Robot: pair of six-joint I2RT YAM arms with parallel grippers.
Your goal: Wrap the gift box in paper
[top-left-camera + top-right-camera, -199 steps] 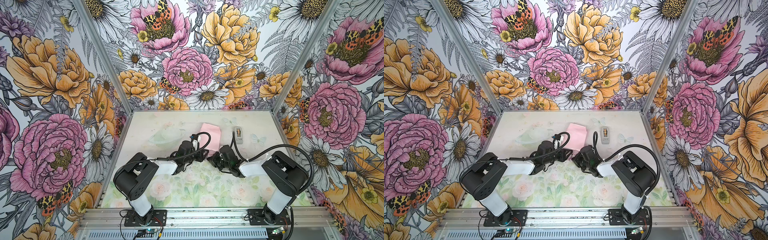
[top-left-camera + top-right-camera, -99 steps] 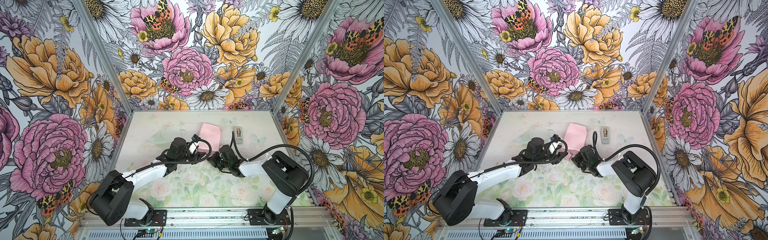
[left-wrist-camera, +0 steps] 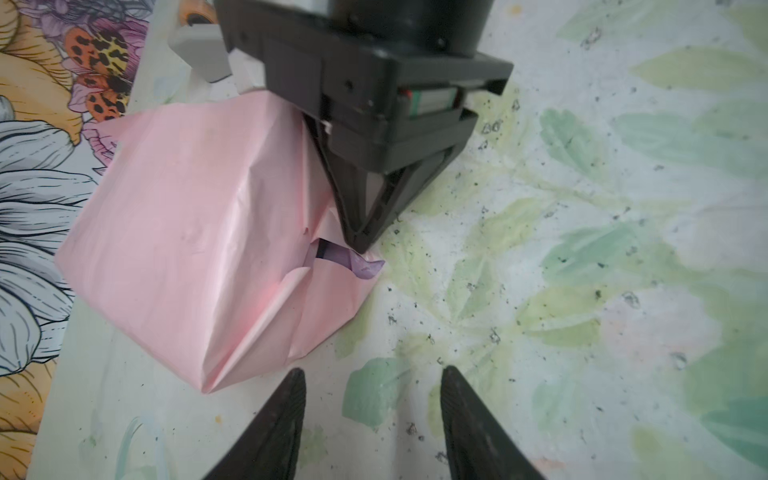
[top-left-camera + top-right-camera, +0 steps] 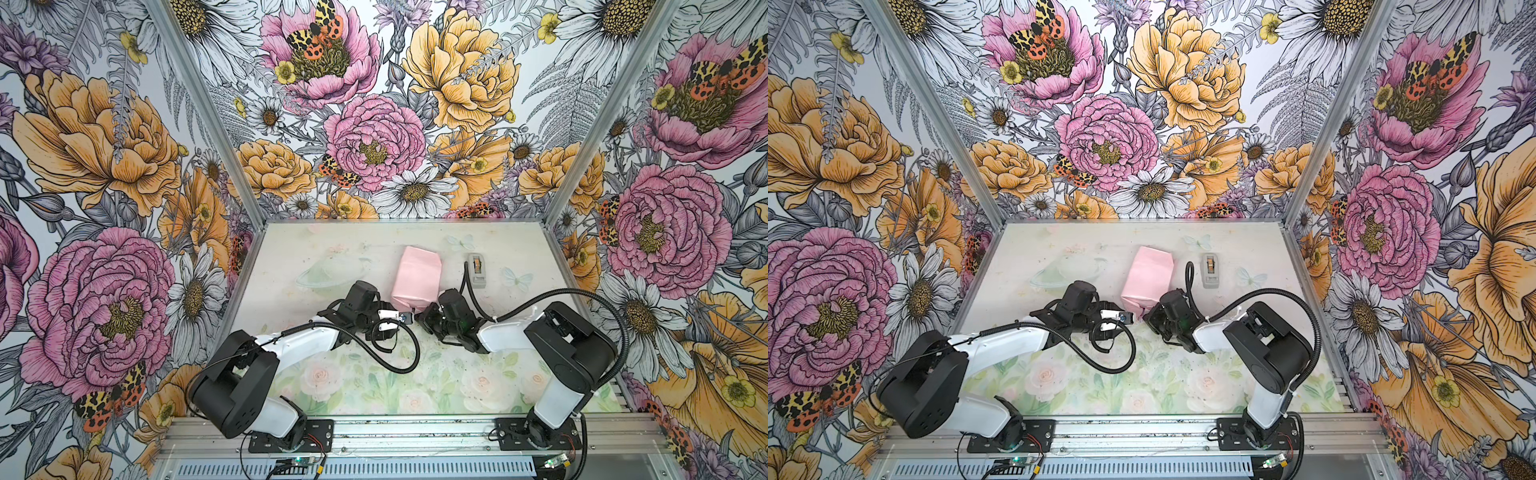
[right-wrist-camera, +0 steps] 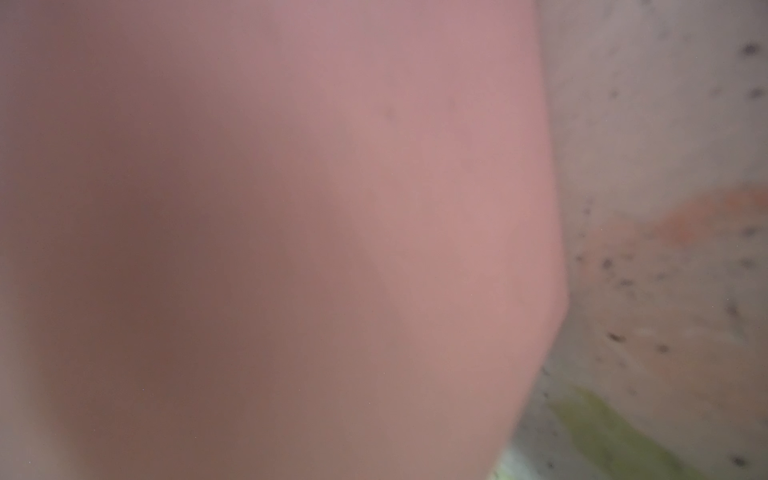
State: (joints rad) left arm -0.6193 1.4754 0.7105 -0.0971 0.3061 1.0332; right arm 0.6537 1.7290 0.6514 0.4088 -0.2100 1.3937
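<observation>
The paper [image 4: 415, 276] [image 4: 1148, 276], pale pink side out, is folded round the gift box into a parcel in mid-table. Only a dark sliver of the gift box [image 3: 322, 252] shows at the parcel's open near end, beside a lilac flap. My left gripper [image 4: 408, 318] [image 4: 1128, 318] [image 3: 372, 374] is open and empty, just short of the parcel's near corner. The right gripper [image 3: 360, 243] [image 4: 420, 312] is shut, its tip pressed on the end fold. Blurred pink paper [image 5: 291, 208] fills the right wrist view and hides the right gripper's jaws there.
A small grey tape dispenser [image 4: 477, 270] [image 4: 1211, 270] [image 3: 199, 54] stands to the right of the parcel, behind the right arm. The left arm's black cable [image 4: 395, 365] loops over the floral mat in front. Flowered walls enclose the table on three sides.
The left arm has swung its base joints out to the left and stretched lower, and its jaws have opened. The right gripper and the parcel have stayed put.
</observation>
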